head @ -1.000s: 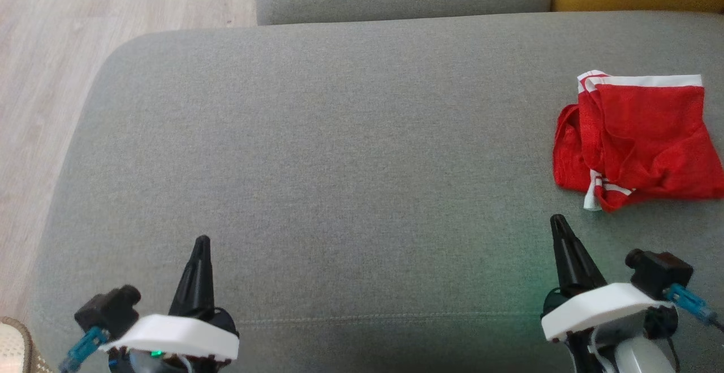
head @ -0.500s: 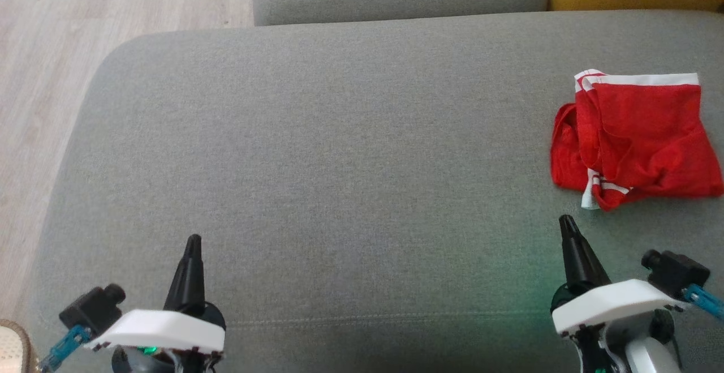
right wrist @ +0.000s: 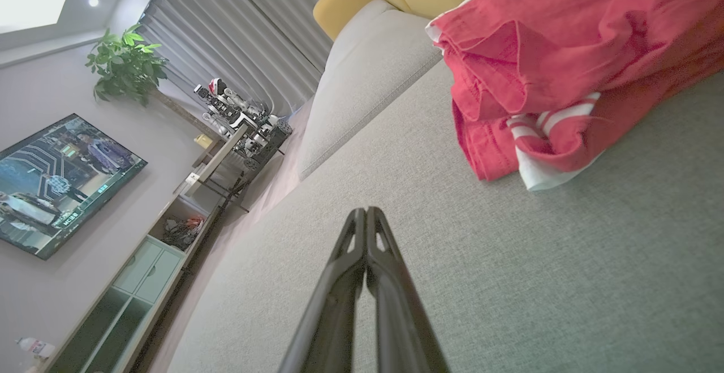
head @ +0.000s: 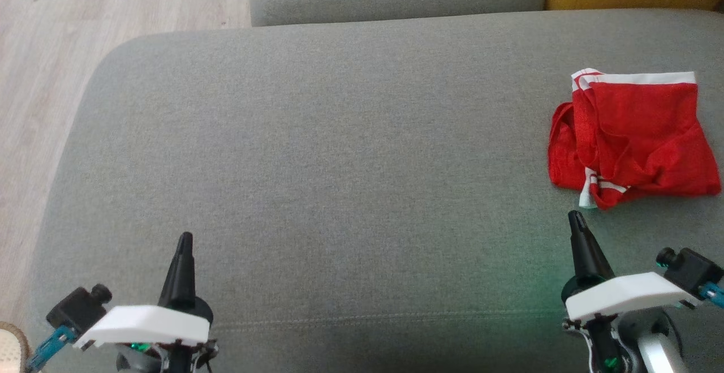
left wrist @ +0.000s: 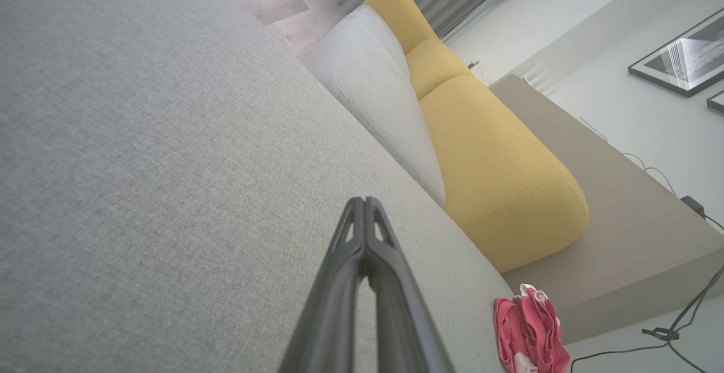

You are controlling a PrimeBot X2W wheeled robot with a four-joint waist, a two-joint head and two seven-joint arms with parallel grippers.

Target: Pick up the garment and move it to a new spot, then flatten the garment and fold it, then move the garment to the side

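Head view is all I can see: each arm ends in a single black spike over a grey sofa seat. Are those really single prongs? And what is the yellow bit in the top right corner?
Observer: Not single. The right wrist view shows the right tool is two dark fingers pressed together, shut on nothing.
Operator: And the left one?
Observer: The same. The left wrist view shows the left tool shut, with the grey sofa seat beyond it.
Operator: And the yellow?
Observer: It is a yellow back cushion, rounded at its end, next to a grey seat cushion.
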